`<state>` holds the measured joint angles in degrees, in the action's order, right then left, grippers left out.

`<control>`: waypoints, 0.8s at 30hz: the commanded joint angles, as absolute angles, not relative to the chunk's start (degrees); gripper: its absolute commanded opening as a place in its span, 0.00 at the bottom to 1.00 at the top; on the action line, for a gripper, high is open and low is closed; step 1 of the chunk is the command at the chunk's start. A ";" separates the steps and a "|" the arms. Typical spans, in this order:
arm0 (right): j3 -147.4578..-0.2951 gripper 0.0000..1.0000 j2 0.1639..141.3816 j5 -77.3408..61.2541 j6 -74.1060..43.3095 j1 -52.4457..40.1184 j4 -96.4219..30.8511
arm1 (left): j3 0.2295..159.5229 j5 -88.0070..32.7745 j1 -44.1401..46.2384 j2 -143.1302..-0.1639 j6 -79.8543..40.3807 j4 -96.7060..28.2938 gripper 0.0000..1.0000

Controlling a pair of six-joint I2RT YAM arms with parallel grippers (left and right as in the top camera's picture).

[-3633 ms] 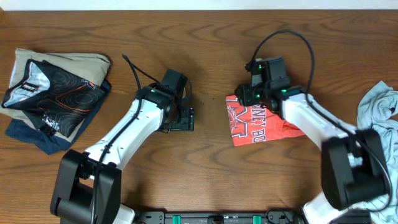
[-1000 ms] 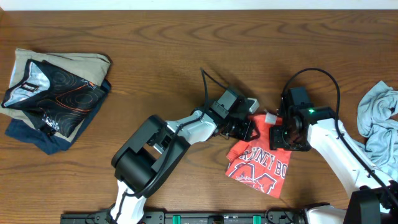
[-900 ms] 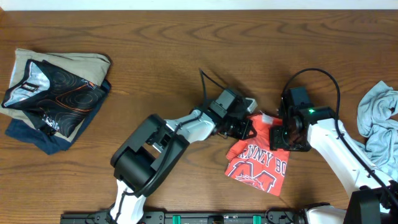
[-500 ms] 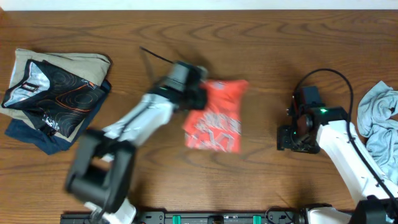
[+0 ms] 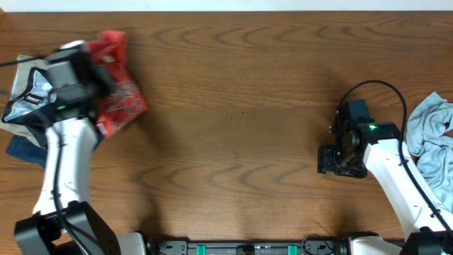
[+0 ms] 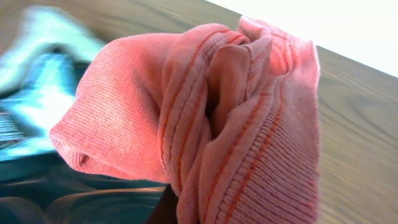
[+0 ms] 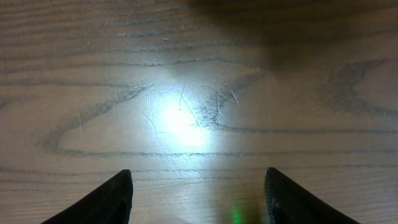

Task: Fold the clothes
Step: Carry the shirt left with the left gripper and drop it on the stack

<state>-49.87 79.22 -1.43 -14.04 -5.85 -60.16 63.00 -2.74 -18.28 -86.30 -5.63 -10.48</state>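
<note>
Wooden table (image 5: 241, 106) takes up nearly the whole view, mostly bare brown grain. Left arm (image 5: 60, 170) runs from the near edge up to the far-left corner. Right arm (image 5: 389, 170) comes in from the near right and bends toward the middle.

A stack of folded clothes (image 5: 25, 106) sits at the far left: tan, black w/ a line pattern, navy at the bottom. Red T-shirt (image 5: 117, 92) is bunched up at that stack's right side, blurred from overhead. In the left wrist view it's a wad of ribbed coral fabric (image 6: 236, 124) hanging over blue-green cloth; can't tell if it touches the stack.

Grey-blue shirt (image 5: 428, 127) lies crumpled at the right edge, just beside the right arm.

Left gripper (image 5: 95, 74) is clamped tight on the red T-shirt, its fingers buried in fabric. Right gripper (image 7: 199, 199) hovers over bare wood, fingers (image 7: 118, 193) wide apart w/ nothing between them.
</note>
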 commanded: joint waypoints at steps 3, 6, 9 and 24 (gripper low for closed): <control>-51.07 0.66 78.41 -0.86 -14.11 -5.26 -60.23 | 65.78 -1.28 -26.96 -85.36 -7.05 -7.64 0.07; -51.07 0.66 78.41 -0.89 -14.11 -5.26 -60.23 | 65.78 -1.78 -30.39 -85.69 -9.26 -6.59 0.07; -51.07 0.66 78.41 -0.93 -14.11 -5.26 -60.27 | 65.78 -2.52 -32.82 -86.39 -10.04 -5.56 0.09; -51.07 0.68 78.43 -1.54 -14.09 -5.26 -60.07 | 65.76 -2.61 -36.93 -91.24 -14.17 -6.81 0.98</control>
<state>-49.87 79.22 -1.50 -14.06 -5.85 -60.20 63.79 -2.61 -36.71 -90.98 -12.91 -6.87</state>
